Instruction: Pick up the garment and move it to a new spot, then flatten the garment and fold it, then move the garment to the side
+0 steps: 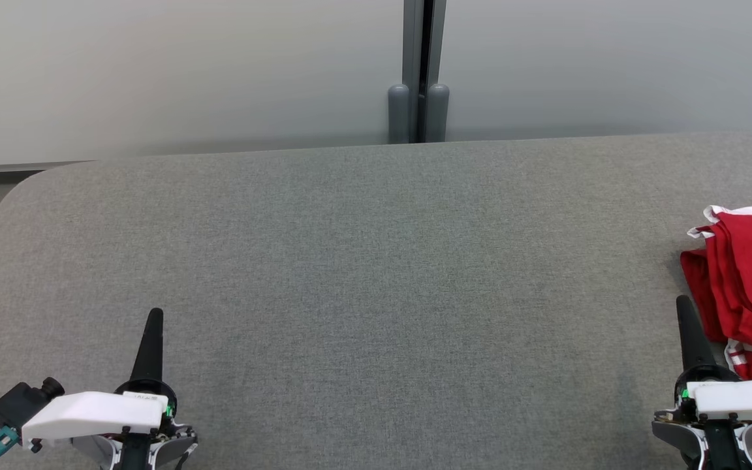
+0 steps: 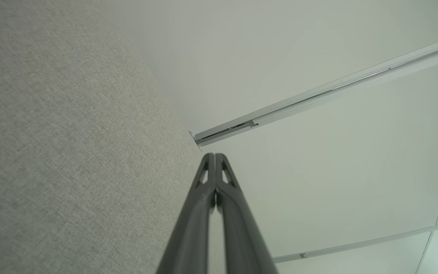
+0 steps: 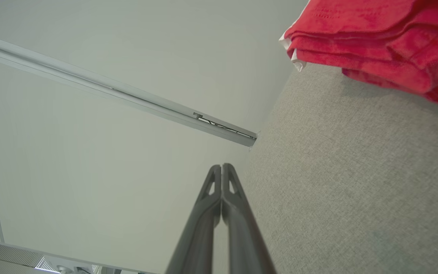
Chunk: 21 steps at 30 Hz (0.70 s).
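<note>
Here the bench (image 1: 363,274) carries the garment (image 1: 751,281) folded in a stack at its right edge; right gripper (image 1: 684,307), just beside it, and left gripper (image 1: 154,316), at the near edge, sit closed and empty; likely best: open the right, pinch an upper fold

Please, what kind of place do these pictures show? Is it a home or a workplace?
Probably a test room or office, not a home: a wide grey cloth-covered table, plain pale wall panels joined by a metal post, and one red garment at the table's right edge.
</note>
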Motion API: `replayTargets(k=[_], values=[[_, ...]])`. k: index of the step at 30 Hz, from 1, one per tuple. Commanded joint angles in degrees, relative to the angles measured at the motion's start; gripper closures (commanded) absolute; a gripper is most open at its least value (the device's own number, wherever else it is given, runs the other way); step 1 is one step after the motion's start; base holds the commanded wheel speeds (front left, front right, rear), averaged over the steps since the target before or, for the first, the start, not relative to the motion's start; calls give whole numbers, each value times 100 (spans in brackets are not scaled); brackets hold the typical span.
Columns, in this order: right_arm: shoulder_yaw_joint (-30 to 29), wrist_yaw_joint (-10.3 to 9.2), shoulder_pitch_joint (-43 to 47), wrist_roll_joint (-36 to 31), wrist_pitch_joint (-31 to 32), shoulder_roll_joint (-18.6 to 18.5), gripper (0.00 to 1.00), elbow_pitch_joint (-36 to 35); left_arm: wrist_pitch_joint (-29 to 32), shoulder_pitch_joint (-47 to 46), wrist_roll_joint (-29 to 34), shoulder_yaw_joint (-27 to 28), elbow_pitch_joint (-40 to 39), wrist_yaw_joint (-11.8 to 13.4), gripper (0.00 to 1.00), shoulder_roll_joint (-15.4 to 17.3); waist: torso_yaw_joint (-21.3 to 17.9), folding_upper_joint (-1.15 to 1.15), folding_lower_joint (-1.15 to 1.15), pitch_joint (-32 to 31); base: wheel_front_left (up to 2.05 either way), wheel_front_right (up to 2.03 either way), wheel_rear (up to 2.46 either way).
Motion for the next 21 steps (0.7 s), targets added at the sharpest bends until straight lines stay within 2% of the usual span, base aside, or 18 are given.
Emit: replayTargets(k=[1,21], values=[[-32,1,-87,147,38,-38,100,-12,32,-146,-124,58,-34,-61,100,39,-6,0,0,-8,0,0,0],[-165,0,-129,1100,312,-22,100,63,309,-177,-1051,268,9,-173,100,26,-84,0,0,-113,0,0,0]])
